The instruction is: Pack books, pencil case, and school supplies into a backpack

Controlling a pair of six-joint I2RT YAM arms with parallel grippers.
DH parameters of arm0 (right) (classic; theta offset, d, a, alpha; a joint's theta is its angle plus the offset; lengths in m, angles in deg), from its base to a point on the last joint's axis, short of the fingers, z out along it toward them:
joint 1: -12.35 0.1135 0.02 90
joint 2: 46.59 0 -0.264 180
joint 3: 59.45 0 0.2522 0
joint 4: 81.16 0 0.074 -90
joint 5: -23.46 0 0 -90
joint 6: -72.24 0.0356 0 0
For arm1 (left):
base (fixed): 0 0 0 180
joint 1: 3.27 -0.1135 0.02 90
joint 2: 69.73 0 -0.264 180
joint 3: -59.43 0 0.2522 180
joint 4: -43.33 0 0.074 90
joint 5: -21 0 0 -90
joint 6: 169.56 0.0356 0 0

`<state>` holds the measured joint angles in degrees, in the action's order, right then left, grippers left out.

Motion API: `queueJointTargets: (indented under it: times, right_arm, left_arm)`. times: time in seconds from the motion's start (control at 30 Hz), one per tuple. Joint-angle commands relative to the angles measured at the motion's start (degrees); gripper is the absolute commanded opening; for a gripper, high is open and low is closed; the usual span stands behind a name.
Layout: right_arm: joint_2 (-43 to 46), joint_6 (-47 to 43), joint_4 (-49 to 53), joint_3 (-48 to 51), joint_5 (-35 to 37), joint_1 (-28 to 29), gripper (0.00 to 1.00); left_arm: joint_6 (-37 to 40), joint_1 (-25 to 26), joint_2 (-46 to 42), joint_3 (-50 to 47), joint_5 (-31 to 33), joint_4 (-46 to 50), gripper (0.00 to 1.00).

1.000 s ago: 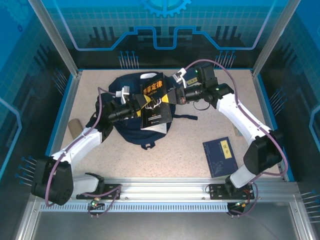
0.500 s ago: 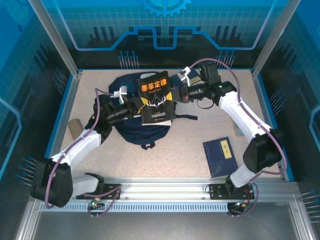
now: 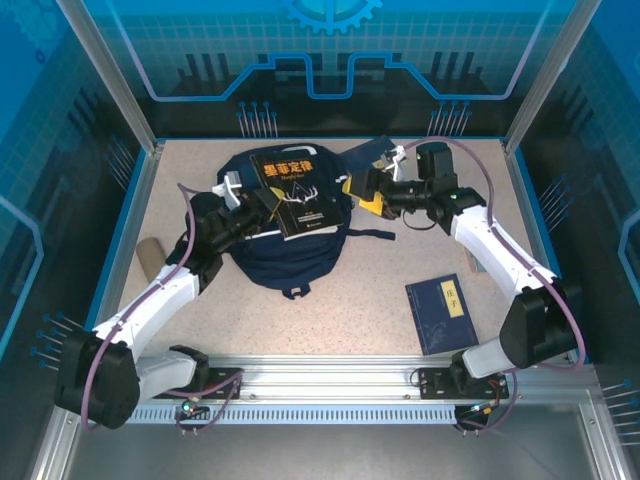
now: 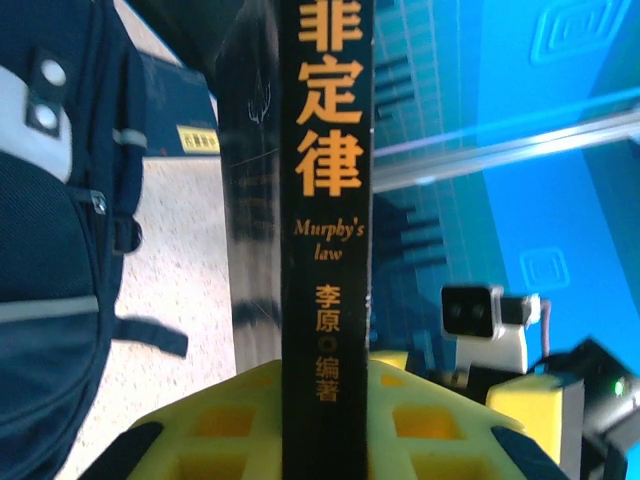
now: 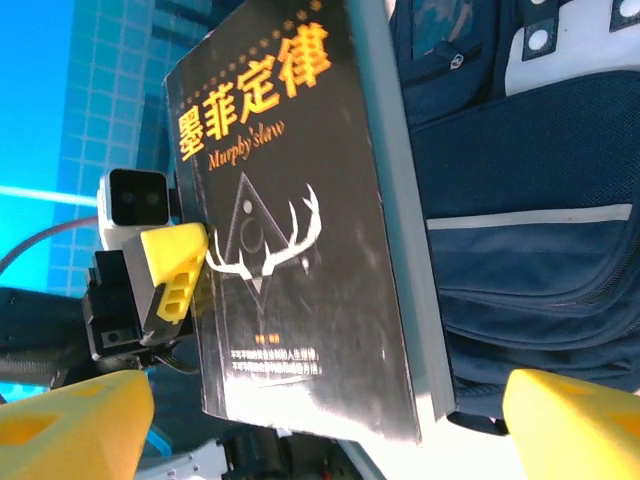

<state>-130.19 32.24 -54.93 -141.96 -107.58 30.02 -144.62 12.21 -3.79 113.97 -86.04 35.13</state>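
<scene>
Left wrist sees book (image 4: pixel 325 200) spine-on — right wrist, its cover

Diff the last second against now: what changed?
Handover: the left pincer closed on the black book, and the right pincer let go and backed off right. The book shifted left, over the backpack. The navy book and pencil case stayed put.

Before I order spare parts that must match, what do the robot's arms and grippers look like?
Both the left arm and right arm have white link shells with black joints and a purple cable alongside. The left gripper and right gripper have yellow fingers with square cut-outs.
</scene>
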Motion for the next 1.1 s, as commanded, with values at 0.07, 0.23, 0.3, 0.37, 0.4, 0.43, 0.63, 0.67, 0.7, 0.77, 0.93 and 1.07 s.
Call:
queueJointTargets:
  times: [0.07,0.23,0.3,0.37,0.4,0.43,0.63,0.67,0.7,0.77,0.93,1.07]
  right_arm:
    - [0.74,19.02,-17.73,5.97,2.81,4.41,0.97]
    - [-1.47,31.55,-32.30,9.90,5.99,9.42,1.00]
    - [-3.04,36.48,-38.07,10.22,6.75,11.19,1.00]
    - [-5.06,40.08,-42.23,9.59,7.05,12.63,1.00]
    - [-5.91,41.30,-43.75,9.02,7.33,13.30,1.00]
    - [-6.75,42.34,-44.42,8.58,7.69,13.96,1.00]
    - [-10.31,47.29,-49.66,7.62,10.70,16.15,1.00]
    - [-10.86,47.75,-51.20,7.36,10.63,16.07,1.00]
    - [-11.34,48.05,-52.31,6.91,10.64,16.11,0.99]
    - [-11.84,48.00,-52.25,6.07,10.63,16.05,0.98]
    - [-12.12,49.24,-55.09,6.97,12.44,16.00,0.81]
    - [-12.10,48.46,-55.07,7.28,12.98,15.97,0.68]
  left_arm:
    - [-4.21,0.77,-1.15,0.66,12.74,-10.51,0.13]
    - [-6.91,1.59,-1.27,-1.04,18.04,-14.59,0.13]
    - [-7.36,2.41,-1.09,-1.39,19.35,-15.72,0.13]
    - [-7.44,3.05,-0.91,-1.62,20.25,-16.71,0.13]
    - [-7.53,3.15,-0.71,-1.45,20.30,-17.03,0.13]
    - [-7.64,3.31,-0.47,-1.37,20.45,-17.38,0.13]
    - [-8.62,4.29,1.02,-2.43,21.68,-21.36,0.13]
    - [-8.84,4.29,1.06,-2.73,21.77,-21.57,0.13]
    - [-9.10,4.45,1.01,-3.17,21.95,-21.93,0.13]
    - [-9.81,4.63,1.05,-4.16,22.62,-22.60,0.13]
    - [-9.89,4.73,-0.16,-5.66,23.51,-22.38,0.13]
    - [-9.79,4.73,-1.24,-6.65,24.05,-21.55,0.12]
